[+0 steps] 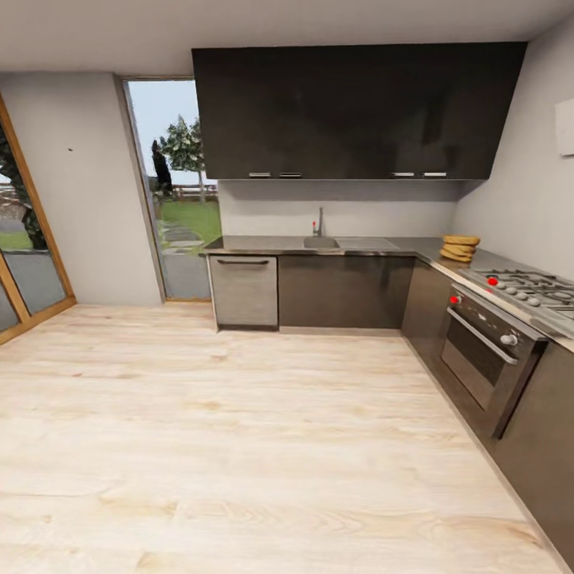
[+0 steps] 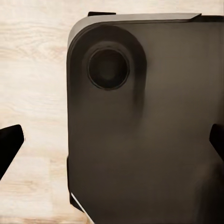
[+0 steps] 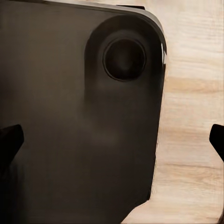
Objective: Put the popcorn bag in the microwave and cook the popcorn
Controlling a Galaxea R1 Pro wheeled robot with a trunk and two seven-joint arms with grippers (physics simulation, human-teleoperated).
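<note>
Light wood floor (image 1: 239, 446) lies nearest, running up to the oven (image 1: 486, 359) set in dark cabinets. Above the oven sits the steel gas hob (image 1: 530, 288); just beyond it, on the grey countertop (image 1: 414, 245), rests the popcorn bag (image 1: 460, 248). Farther along from the oven is the sink (image 1: 320, 241). Left gripper (image 2: 112, 142) and right gripper (image 3: 112, 140) both hang with jaws spread apart, over the robot's dark base (image 2: 149, 130).

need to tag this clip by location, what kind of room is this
A home kitchen, most likely. Dark cabinets run under an L-shaped countertop with a sink and tap, and along the right side sits a steel gas hob above a built-in oven. The floor is light wood.
</note>
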